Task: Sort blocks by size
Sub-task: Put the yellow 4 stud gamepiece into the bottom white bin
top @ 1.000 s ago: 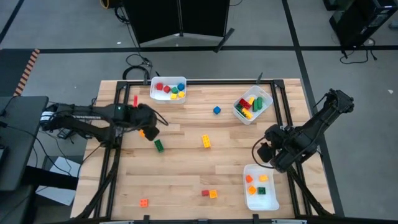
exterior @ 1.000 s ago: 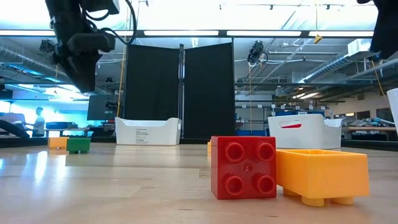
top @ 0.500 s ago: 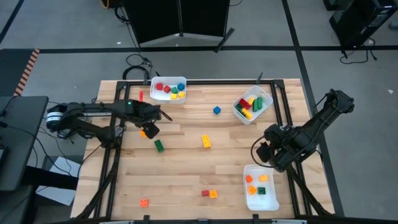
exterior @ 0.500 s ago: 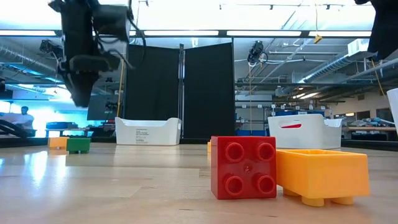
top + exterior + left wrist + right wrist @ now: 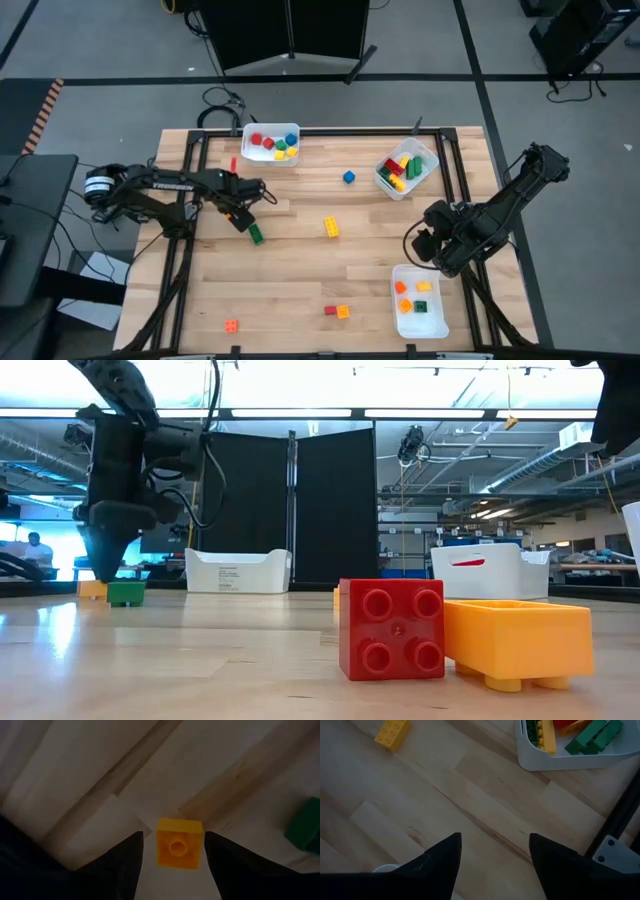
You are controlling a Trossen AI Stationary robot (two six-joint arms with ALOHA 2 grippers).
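left arm (image 5: 170,185): black, slim links, white lettering along one link, a white ring at the base joint
right arm (image 5: 495,215): black, bulkier rounded joints, black cable looped at the wrist
left gripper (image 5: 172,865): two dark flat tapered fingers (image 5: 120,867)
right gripper (image 5: 492,865): two dark flat pointed fingers (image 5: 437,865)
cables: black, hanging beside the left arm in the low view

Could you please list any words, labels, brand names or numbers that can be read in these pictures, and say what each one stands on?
White lettering on the left arm: too small to read.
Dark label on the left white bin: too small to read.
Red mark on the right white bin: no letters readable.
Blocks: no text.
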